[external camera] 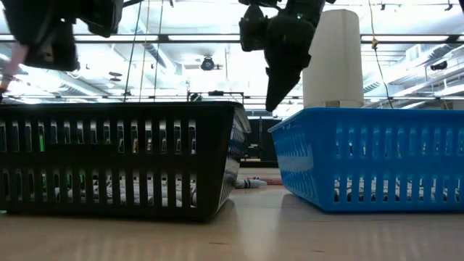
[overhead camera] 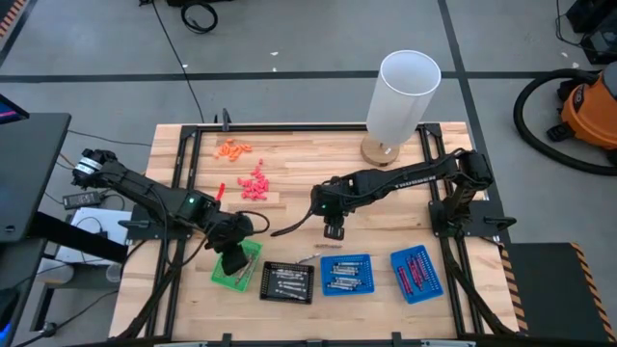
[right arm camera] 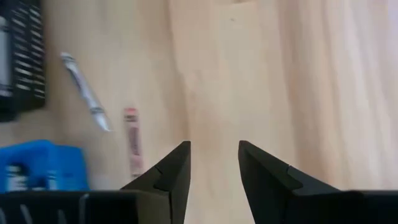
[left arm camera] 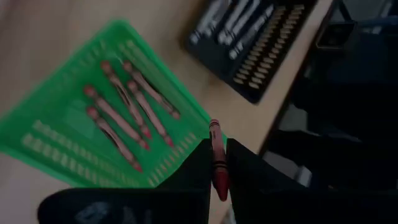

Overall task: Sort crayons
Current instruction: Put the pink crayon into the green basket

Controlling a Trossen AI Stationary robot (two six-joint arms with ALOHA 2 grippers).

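Left gripper point(left arm camera: 216, 163) pinching red crayon point(left arm camera: 217, 158) above green tray point(left arm camera: 50, 146); we drop centrally. Right gripper point(right arm camera: 214, 165) fingers apart, empty.

Overhead looks down at a slant; low camera sits level, close behind the black tray point(external camera: 123, 159) both share.

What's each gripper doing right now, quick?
Left gripper: shut on a red crayon, above the green tray.
Right gripper: open, empty, over bare table.
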